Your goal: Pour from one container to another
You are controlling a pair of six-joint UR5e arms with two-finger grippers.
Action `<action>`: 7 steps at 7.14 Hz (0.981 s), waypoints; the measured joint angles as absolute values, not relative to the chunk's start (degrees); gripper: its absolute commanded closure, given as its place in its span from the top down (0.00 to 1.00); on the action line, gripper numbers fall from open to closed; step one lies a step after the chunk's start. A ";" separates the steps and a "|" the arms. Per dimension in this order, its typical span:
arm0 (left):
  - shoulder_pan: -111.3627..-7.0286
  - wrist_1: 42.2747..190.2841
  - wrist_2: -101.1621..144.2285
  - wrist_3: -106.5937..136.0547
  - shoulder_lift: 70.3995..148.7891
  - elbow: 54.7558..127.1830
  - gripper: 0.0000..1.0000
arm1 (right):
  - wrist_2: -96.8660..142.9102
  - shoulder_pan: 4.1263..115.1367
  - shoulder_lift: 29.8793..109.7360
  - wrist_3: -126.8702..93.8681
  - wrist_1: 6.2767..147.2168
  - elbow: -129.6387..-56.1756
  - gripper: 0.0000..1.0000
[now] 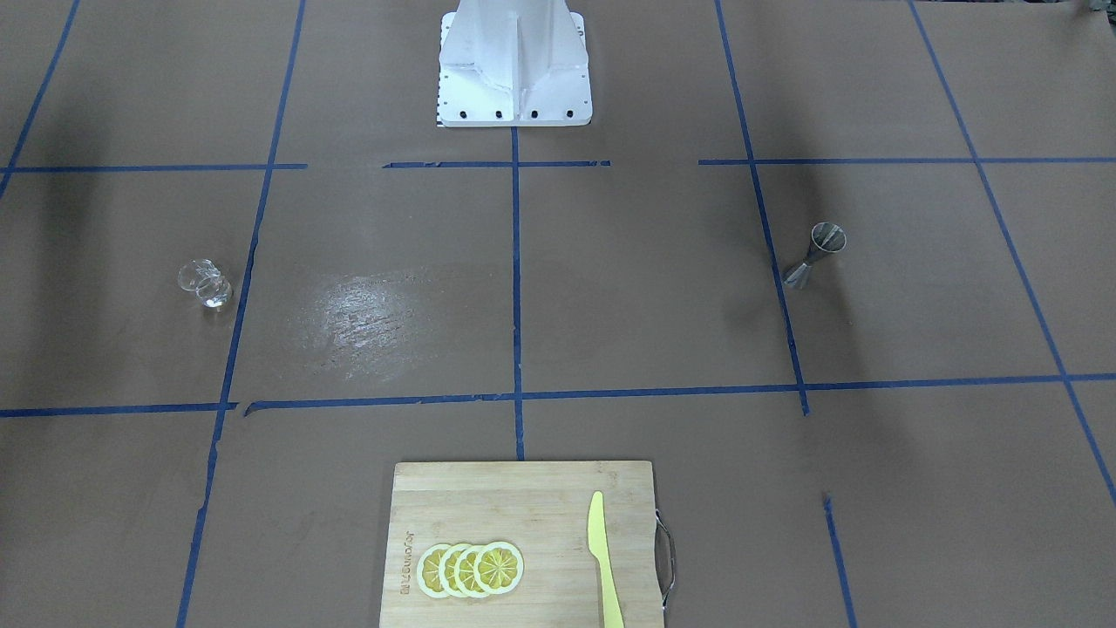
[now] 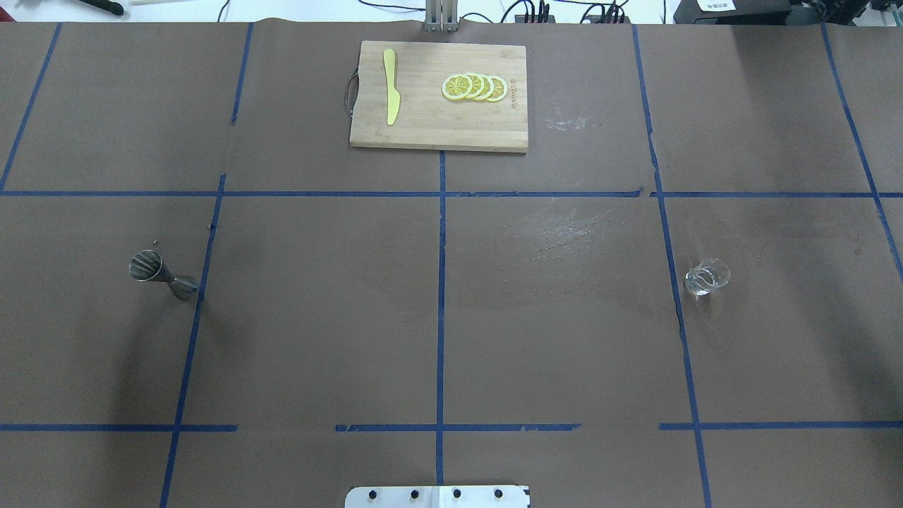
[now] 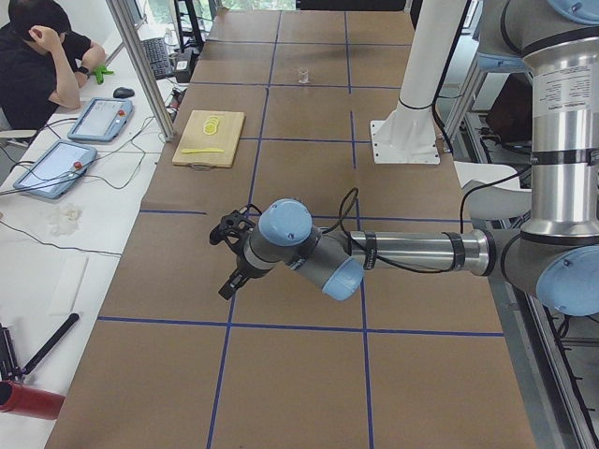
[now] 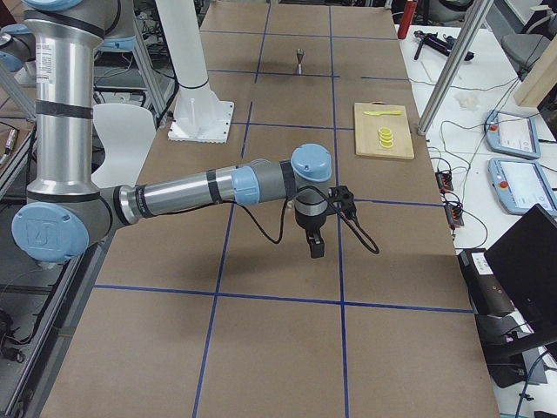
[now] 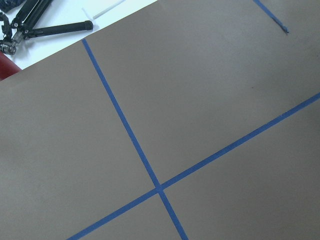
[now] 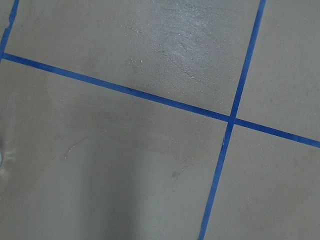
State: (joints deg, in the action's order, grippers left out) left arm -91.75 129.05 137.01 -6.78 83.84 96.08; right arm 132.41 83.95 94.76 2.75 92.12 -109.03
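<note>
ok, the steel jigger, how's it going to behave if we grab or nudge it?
Probably tippy: the jigger stands upright on one cone, tall for its footprint, so a sideways nudge could topple it. Once down, it would likely roll in an arc. The shiny tapered metal looks slippery; gripping at the narrow waist seems safest.

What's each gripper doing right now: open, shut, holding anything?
Left gripper: open or shut cannot be told, shows only in a side view; holding nothing.
Right gripper: open or shut cannot be told, likewise; holding nothing; glass cup and jigger both stand untouched on the table.
</note>
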 measured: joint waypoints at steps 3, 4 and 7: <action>-90.75 140.84 137.28 -2.63 83.64 96.23 1.00 | 132.98 84.01 94.79 2.93 92.01 -109.54 1.00; -88.77 145.78 137.03 2.73 83.48 96.18 1.00 | 133.04 84.02 94.82 2.90 91.57 -109.49 1.00; -76.27 163.22 128.25 24.49 81.35 96.14 1.00 | 133.23 84.02 95.47 -1.13 87.85 -109.28 1.00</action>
